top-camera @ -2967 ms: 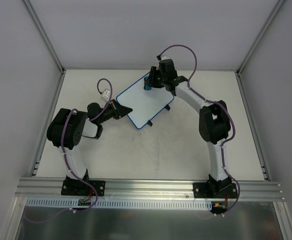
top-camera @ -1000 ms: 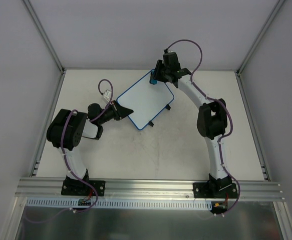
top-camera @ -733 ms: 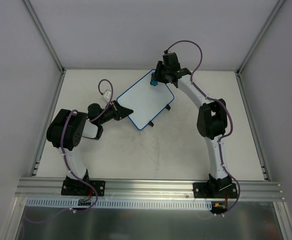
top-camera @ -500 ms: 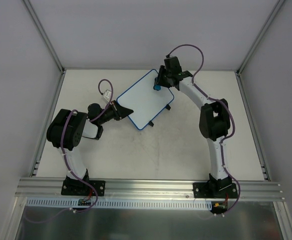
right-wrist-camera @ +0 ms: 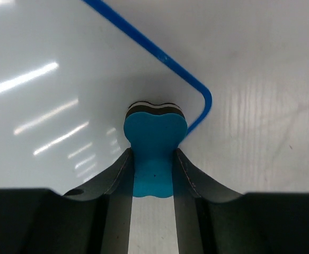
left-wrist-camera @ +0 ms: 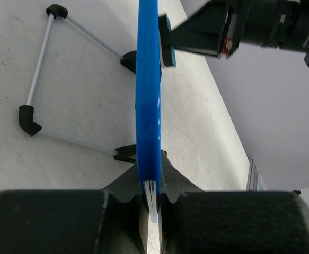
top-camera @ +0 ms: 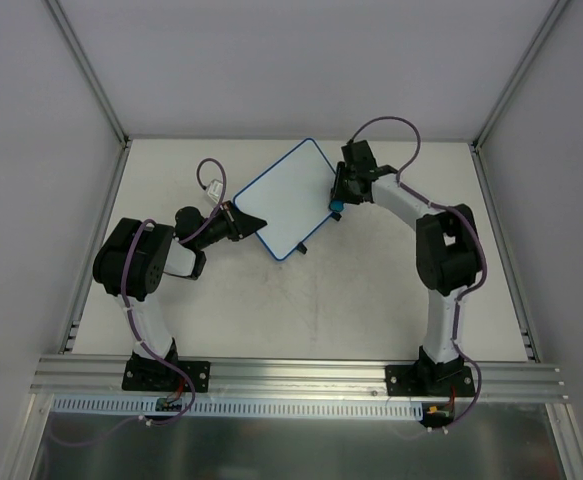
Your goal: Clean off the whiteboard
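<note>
The whiteboard [top-camera: 283,195], white with a blue rim, stands tilted at the middle of the table, and its face shows no writing. My left gripper [top-camera: 239,222] is shut on its left corner; the left wrist view shows the blue rim [left-wrist-camera: 148,95] edge-on between the jaws of the left gripper [left-wrist-camera: 153,190]. My right gripper [top-camera: 338,200] is shut on a small blue eraser [top-camera: 337,208] at the board's right corner. In the right wrist view the eraser [right-wrist-camera: 154,143] lies across the rim at the rounded corner [right-wrist-camera: 203,98], held by the right gripper [right-wrist-camera: 153,159].
The board's wire stand with black feet [left-wrist-camera: 29,119] rests on the table [top-camera: 301,300] under the board. White enclosure walls and aluminium posts [top-camera: 91,70] surround the table, and a metal rail [top-camera: 291,375] runs along the near edge by the arm bases.
My right gripper has slid the eraser from the board's far corner down along its right edge to the right corner. The left gripper and the board have not moved.
</note>
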Controlling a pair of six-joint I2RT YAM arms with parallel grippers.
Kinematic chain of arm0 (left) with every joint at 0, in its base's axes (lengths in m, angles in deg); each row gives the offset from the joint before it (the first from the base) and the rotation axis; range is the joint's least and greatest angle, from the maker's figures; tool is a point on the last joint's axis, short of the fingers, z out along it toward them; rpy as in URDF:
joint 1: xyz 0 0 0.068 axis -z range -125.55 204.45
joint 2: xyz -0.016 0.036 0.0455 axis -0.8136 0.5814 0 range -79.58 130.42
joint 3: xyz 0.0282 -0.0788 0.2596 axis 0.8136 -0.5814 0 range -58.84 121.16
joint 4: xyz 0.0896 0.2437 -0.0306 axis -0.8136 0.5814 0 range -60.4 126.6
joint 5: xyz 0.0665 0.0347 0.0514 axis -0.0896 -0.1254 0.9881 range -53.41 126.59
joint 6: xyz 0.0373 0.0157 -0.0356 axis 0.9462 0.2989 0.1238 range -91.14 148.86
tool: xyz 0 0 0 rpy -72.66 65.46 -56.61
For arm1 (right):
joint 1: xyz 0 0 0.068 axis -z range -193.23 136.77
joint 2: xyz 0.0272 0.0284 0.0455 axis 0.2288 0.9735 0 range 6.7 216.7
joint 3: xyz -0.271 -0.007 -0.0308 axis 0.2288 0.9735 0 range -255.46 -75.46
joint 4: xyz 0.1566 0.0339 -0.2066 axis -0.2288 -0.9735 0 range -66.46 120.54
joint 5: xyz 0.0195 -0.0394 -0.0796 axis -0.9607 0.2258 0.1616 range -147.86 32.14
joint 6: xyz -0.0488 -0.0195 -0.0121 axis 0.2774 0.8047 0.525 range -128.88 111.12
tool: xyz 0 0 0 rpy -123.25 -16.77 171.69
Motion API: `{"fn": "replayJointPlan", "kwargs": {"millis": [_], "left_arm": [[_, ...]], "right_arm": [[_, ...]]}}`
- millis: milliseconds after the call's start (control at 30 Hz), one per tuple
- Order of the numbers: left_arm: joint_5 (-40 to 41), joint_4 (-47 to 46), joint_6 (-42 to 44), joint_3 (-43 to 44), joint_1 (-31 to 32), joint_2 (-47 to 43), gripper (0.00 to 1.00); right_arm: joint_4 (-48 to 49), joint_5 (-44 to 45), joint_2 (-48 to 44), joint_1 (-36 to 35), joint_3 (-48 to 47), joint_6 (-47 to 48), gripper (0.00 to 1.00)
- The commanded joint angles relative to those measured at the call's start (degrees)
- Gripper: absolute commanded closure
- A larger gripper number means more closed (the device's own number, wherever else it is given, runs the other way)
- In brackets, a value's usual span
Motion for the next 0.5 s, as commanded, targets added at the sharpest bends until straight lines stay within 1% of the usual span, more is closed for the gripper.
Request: {"fn": "replayJointPlan", "kwargs": {"millis": [0,100,200,367,433,467], "left_arm": [[-7.83,-20.56,1.46,0.9,1.61,-0.04,1.0],[-7.92,-20.56,0.49,1.44,1.26,0.49,1.0],[-7.83,-20.56,0.57,1.26,1.17,0.32,1.0],[-8.0,-20.56,0.84,0.82,1.17,-0.04,1.0],[-8.0,-20.56,0.75,1.0,1.17,-0.04,1.0],[-8.09,-20.56,0.66,1.0,1.17,-0.04,1.0]], "right_arm": [[4.75,4.31,-10.59,-0.2,8.13,2.93,1.0],[4.95,6.26,-16.48,0.15,13.32,4.34,1.0],[4.6,6.18,-21.31,0.68,17.45,5.75,1.0],[-3.22,8.99,-24.32,1.64,21.33,9.09,1.0],[-6.98,8.47,-24.41,2.69,21.6,9.18,1.0],[-7.18,8.29,-25.11,3.31,23.08,9.96,1.0]]}}
